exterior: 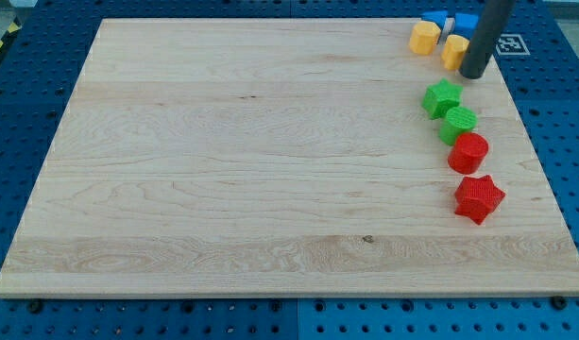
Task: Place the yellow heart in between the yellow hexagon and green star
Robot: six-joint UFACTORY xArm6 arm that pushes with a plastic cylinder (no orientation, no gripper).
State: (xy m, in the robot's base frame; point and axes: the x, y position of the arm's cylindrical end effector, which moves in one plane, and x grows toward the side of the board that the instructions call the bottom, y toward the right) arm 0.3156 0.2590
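Note:
The yellow hexagon (424,38) lies near the board's top right corner. The yellow heart (454,51) lies just to its right, partly hidden by my rod. The green star (442,97) sits below them, toward the view's bottom. My tip (476,73) rests on the board just right of and slightly below the yellow heart, touching or nearly touching it, and above right of the green star.
Two blue blocks (434,22) (466,24) sit at the top edge behind the yellow blocks. A green round block (459,123), a red round block (468,152) and a red star (478,197) run down the right side. The wooden board's right edge (539,161) is close.

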